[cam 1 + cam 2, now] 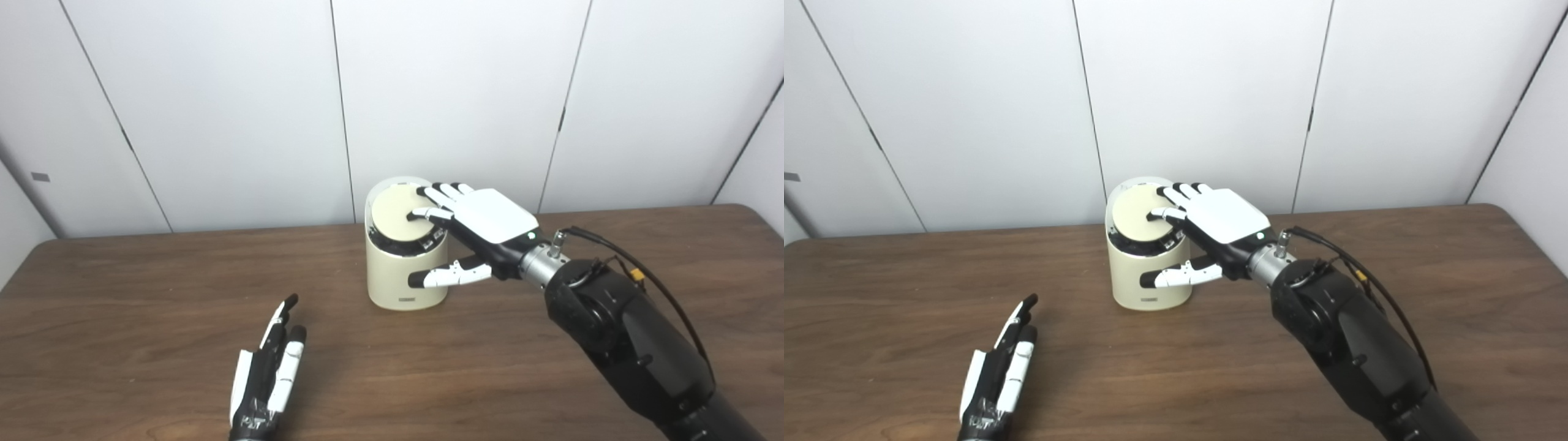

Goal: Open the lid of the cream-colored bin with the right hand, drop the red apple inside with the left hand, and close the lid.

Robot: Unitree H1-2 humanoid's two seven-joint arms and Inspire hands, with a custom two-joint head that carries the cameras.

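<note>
**Cream-colored bin under the right hand, lid tilted**

The cream-colored bin point(405, 269) stands upright on the far middle of the wooden table point(153, 318), close to the white panel wall point(245, 92). Its round lid point(398, 215) sits tilted toward the near left inside the rim, with a dark gap showing below its near edge. The right hand point(481, 223) lies palm-down over the right side of the bin's top: its fingers point(436, 197) are spread and stretched out, their tips resting on the lid, while the thumb point(450, 274) points left across the front of the bin's wall. It grips nothing. A black cable point(618, 251) loops off the wrist of the right arm. The left hand point(999, 367) hovers over the left front of the table, well apart from the bin, fingers straight, slightly apart and empty. No apple shows in either view.
</note>
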